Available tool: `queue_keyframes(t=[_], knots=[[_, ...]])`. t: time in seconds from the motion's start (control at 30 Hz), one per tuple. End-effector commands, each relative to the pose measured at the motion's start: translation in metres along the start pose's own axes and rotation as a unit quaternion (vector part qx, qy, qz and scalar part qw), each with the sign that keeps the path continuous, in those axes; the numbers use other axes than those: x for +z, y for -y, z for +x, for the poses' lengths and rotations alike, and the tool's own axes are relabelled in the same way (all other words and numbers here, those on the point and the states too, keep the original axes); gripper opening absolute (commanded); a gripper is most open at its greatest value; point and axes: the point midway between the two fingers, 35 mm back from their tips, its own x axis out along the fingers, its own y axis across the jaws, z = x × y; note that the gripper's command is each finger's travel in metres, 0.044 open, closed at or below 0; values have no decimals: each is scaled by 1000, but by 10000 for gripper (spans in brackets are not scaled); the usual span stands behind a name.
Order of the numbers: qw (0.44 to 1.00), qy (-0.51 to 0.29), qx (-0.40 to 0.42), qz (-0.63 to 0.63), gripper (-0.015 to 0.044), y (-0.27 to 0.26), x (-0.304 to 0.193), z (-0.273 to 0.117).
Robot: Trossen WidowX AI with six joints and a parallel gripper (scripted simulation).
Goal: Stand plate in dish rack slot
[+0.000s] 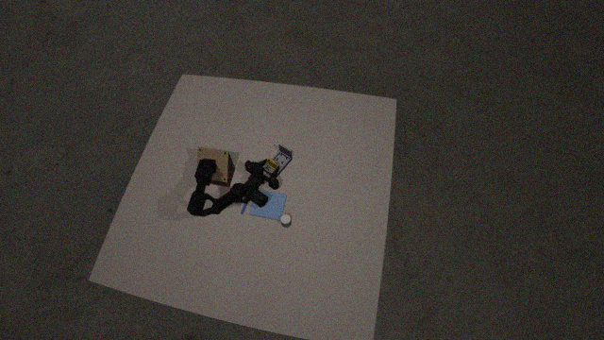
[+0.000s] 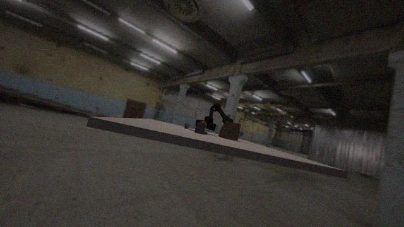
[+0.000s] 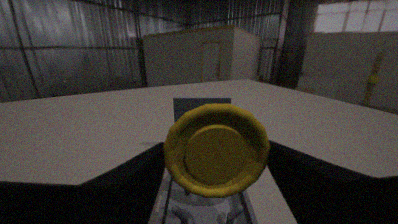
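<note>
Far left of the pincer (image 1: 273, 171) in the top view: tan box (image 1: 216, 165), apparently the arm's mount, so everything else sits within reach. Below the pincer on the table (image 1: 326, 246): blue mat (image 1: 274, 207) with a small white cup (image 1: 285, 219) at its corner, both well off the drop line. Pincer clenched on the plate (image 3: 216, 149), dark fingers flanking its rim left and right in the wrist view. Plate held on edge, face toward the wrist camera, presumably so the rim can drop between the rails. Directly under and just beyond it: dish rack (image 3: 202, 205), grey base visible beneath the lower rim, dark back panel showing above the plate. Cannot tell whether the rim already touches a slot. Plate look: yellow, round, flat centre, raised sloping rim, no visible marks. Judged step: lowering into the rack, release not yet done.
</note>
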Motion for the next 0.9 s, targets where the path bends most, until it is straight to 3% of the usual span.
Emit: queue_keyframes(t=[0.0, 0.87], knots=[[1000, -1, 4, 5, 0, -4, -1, 3], [1000, -4, -3, -1, 0, -6, -17, 8]])
